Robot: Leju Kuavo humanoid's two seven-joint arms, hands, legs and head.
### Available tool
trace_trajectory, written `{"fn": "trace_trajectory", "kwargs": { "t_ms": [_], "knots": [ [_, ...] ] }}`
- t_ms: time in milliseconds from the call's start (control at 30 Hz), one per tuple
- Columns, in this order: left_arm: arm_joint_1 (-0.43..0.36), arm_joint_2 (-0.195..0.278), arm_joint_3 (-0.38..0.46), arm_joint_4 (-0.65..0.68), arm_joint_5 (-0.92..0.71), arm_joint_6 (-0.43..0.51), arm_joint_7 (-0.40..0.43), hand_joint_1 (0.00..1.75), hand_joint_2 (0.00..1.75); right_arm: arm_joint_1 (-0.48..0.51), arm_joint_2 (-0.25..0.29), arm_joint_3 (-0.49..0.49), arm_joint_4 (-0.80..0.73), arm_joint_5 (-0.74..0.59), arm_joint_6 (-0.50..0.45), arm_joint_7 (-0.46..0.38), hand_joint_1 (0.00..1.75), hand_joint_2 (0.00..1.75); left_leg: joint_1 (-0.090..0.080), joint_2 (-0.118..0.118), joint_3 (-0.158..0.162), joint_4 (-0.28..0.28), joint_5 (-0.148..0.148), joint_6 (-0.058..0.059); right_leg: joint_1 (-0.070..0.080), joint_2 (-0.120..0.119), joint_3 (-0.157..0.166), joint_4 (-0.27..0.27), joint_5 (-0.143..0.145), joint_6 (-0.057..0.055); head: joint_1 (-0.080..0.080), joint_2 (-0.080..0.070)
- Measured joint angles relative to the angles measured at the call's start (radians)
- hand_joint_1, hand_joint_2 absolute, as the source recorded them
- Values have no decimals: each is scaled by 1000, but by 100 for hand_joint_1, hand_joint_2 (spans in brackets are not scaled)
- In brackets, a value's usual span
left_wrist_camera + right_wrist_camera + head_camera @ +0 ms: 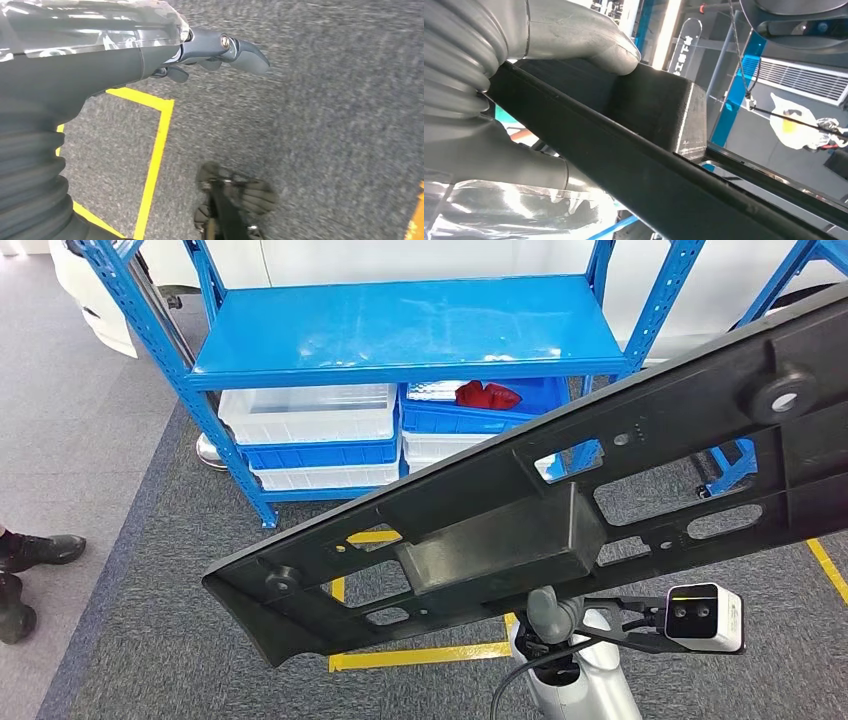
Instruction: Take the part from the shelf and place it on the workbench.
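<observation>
The part [520,520] is a long black plastic panel with cut-outs and a box-shaped section in its middle. It hangs slantwise across the head view, clear of the shelf. My right hand [552,616] grips it from below at the box section. In the right wrist view my right hand [519,75] has its thumb [589,45] pressed on the part [644,150]. My left hand [210,55] hangs over the grey carpet and holds nothing, its fingers loosely apart.
The blue metal shelf [410,330] stands ahead with a bare top board. White and blue bins [310,425] sit under it, one holding red pieces [487,395]. Yellow tape [420,655] marks the carpet. A person's black shoes [30,550] stand at the left.
</observation>
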Motion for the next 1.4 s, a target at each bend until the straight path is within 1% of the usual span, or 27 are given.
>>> {"fn": "trace_trajectory", "kwargs": {
  "t_ms": [33,100,167,200,267,300,333,367,433,467,500,533,633,667,767,833,867,933,967,1000,1033,1067,1133,1200,1267,1333,1400],
  "knots": [
    [0,0,0,0,0,0,0,0,175,1,0,0,0,0,0,0,175,175,-1,0,29,-20,21,5,3,0,-12,1,9,0,0,0],
    [-1,1,0,0,0,0,0,0,175,1,0,0,1,0,0,0,175,175,-8,-1,138,-157,59,23,8,0,-29,2,25,3,0,0],
    [-3,3,0,0,0,0,0,0,175,0,0,0,1,0,0,0,175,175,-17,0,225,-287,60,36,9,-1,-35,3,38,10,0,0],
    [-3,4,0,0,0,0,-1,0,175,0,0,0,1,0,0,0,175,175,-21,0,241,-317,54,40,7,-2,-36,2,44,16,0,0],
    [-2,5,0,0,0,0,-1,0,175,-1,0,0,1,0,0,0,175,175,-22,1,237,-330,67,47,5,-3,-38,-1,54,29,0,0],
    [-3,5,0,0,0,0,-1,0,175,-1,0,0,1,0,0,0,175,175,-20,2,233,-335,76,53,4,-2,-43,5,48,35,0,0],
    [-3,5,0,0,0,0,-1,0,175,-1,-1,0,1,0,0,0,175,175,-17,4,226,-340,87,59,3,-1,-54,25,26,41,0,0],
    [-4,4,0,0,0,0,-1,0,175,-1,-1,0,1,0,0,0,175,175,-14,5,218,-343,98,63,1,0,-71,68,-12,46,0,0],
    [-4,4,0,0,0,0,-1,0,175,1,-1,0,1,0,0,0,175,175,-15,6,196,-340,113,66,-6,1,-116,200,-101,57,0,0],
    [-2,4,0,0,0,0,-1,0,175,2,-2,0,1,0,0,0,175,175,-15,6,185,-337,119,65,-9,1,-131,259,-126,62,0,0],
    [-1,4,0,0,0,0,-1,0,175,3,-2,0,1,0,0,0,175,175,-15,6,175,-333,124,64,-12,0,-131,287,-131,65,0,0],
    [-1,4,0,0,0,0,-1,0,175,3,-2,0,1,0,0,0,175,175,-15,6,165,-329,128,62,-14,0,-110,272,-118,67,0,0],
    [-1,1,0,0,0,0,-1,0,175,2,-2,0,1,0,0,0,175,175,-15,5,149,-315,134,55,-15,0,28,68,-58,59,0,0],
    [-1,1,0,0,0,0,-1,0,175,2,-2,0,1,0,0,0,175,175,-16,5,146,-312,136,50,-12,0,55,22,-50,53,0,0],
    [-1,0,0,0,0,0,-1,0,175,1,-3,0,1,0,0,0,175,175,-18,5,138,-311,146,33,-8,0,58,-3,-42,34,0,0],
    [-1,1,0,0,0,0,-1,0,175,1,-3,0,1,0,0,0,175,175,-17,3,125,-289,126,23,-13,-2,54,-13,-32,19,0,0],
    [-1,1,0,0,0,0,-1,0,175,0,-3,0,1,0,0,0,175,175,-16,2,109,-249,98,19,-16,-3,51,-17,-26,12,0,0],
    [0,0,0,0,0,0,-1,0,175,1,-3,0,1,0,0,0,175,175,-12,1,55,-114,20,12,-14,-4,42,-17,-18,6,0,0],
    [0,0,0,0,0,0,-1,0,175,2,-3,0,1,0,0,0,175,175,-10,1,32,-51,-6,9,-13,-4,37,-15,-15,5,0,0],
    [1,0,0,0,0,1,-1,0,175,3,-3,0,1,2,-1,0,175,175,-9,1,21,-15,-14,6,-12,-2,33,-13,-13,6,0,0],
    [1,0,0,0,-4,7,-4,0,175,3,-3,0,0,10,-5,0,175,175,-8,1,30,-20,-2,6,-12,1,29,-10,-12,8,0,0],
    [1,0,0,0,-10,17,-8,0,175,5,-3,-1,-3,25,-13,0,175,175,-6,-1,59,-66,26,6,-12,6,27,-7,-11,9,0,0],
    [2,0,-3,0,-25,48,-20,0,175,12,-4,-3,-20,71,-29,0,175,175,-2,-24,145,-212,79,10,-11,18,21,0,-11,16,0,0],
    [2,0,-5,0,-34,75,-27,0,175,25,-6,-9,-44,97,-25,0,175,175,-2,-46,192,-296,93,16,-11,31,14,4,-6,27,0,0],
    [1,-1,-5,0,-35,90,-29,0,175,41,-6,-19,-64,101,-9,-1,175,175,-3,-42,192,-304,92,24,-10,46,8,4,2,40,0,0],
    [-3,-3,-6,0,-35,95,-30,0,175,52,-7,-29,-77,105,0,-2,175,175,0,-24,189,-312,98,37,-11,44,-2,16,-6,51,0,0],
    [-5,-5,-7,0,-35,97,-31,0,175,57,-7,-35,-86,108,2,-2,175,175,2,-5,185,-318,106,50,-12,23,-39,92,-56,59,0,0]
  ]
}}
